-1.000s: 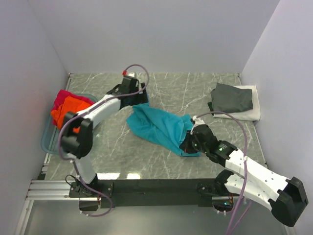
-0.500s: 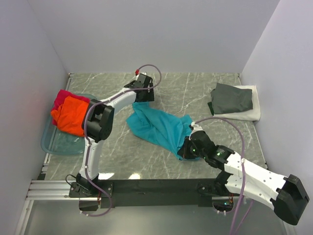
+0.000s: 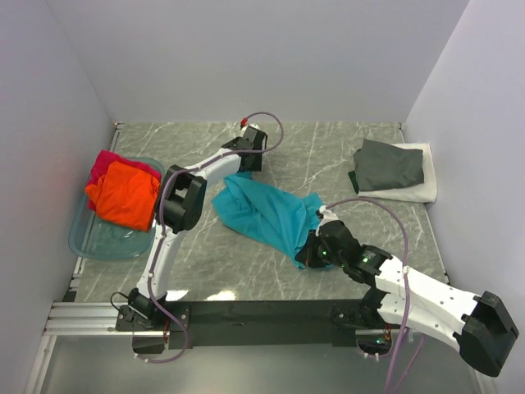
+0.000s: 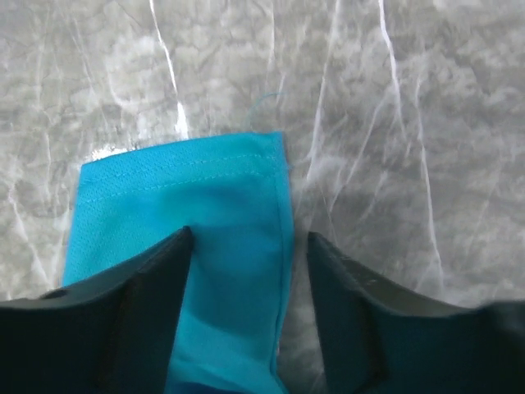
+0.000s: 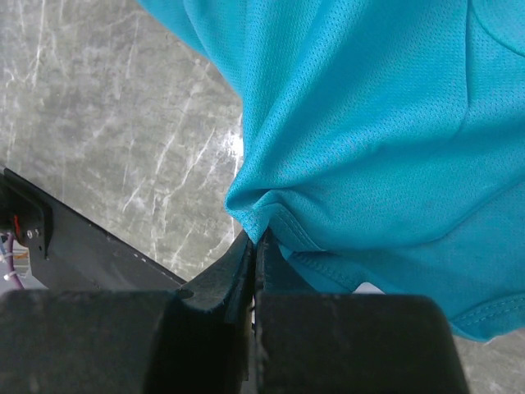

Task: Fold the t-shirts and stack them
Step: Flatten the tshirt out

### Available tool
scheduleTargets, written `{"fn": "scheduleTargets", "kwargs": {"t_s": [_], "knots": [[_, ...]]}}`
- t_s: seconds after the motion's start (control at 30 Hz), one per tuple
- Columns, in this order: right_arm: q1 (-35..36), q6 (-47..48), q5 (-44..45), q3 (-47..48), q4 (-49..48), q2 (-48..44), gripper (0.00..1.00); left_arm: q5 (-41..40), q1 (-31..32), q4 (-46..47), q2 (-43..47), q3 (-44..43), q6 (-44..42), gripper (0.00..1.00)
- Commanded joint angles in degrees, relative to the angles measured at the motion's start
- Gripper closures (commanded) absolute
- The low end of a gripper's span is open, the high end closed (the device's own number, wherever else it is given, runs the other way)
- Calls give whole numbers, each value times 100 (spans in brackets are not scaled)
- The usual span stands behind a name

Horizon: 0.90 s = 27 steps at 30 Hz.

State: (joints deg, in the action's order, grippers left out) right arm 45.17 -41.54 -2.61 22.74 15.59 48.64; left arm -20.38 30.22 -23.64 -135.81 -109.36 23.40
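Teal mesh cloth lies rumpled across the middle of the grey marbled surface (image 3: 328, 156). This is the teal t-shirt (image 3: 267, 215), spread loosely with folds and a raised ridge running through it.

At the shirt's far edge the left claw (image 4: 250, 246) reaches down over a hemmed corner. Its fingers (image 4: 148, 295) stand wide apart, and the corner lies flat on the stone between them, unpinched.

At the shirt's near right edge the right claw (image 5: 254, 246) has its jaws pressed tight together on a bunched fold of the fabric. The cloth gathers into that pinch and hangs from it in soft creases.

Well apart to the left of the teal shirt sits a clear bluish tub (image 3: 98, 242). The orange t-shirt (image 3: 123, 193) is heaped over its far end, with the magenta-red t-shirt (image 3: 105, 164) showing just behind it.

Well off to the right of the teal shirt, and farther back, the dark grey t-shirt (image 3: 390, 164) lies folded on top of the white t-shirt (image 3: 414, 190). The white one shows along the pile's right and near sides.
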Motion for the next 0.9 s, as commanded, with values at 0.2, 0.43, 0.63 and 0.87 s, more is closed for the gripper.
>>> {"fn": "scheduleTargets", "kwargs": {"t_s": [0.2,0.43,0.63,0.87], "knots": [[71,-100,50,-95,-224,-232,100,-326,11,-273,-227,-200,-248,86],[71,40,252,72,-153,-101,100,-555,-86,-343,535,160,7,99],[62,339,788,511,13,242,100,-607,-341,-150,1905,828,279,99],[80,401,807,443,-56,523,100,-326,-824,658,3946,2775,894,99]]}}
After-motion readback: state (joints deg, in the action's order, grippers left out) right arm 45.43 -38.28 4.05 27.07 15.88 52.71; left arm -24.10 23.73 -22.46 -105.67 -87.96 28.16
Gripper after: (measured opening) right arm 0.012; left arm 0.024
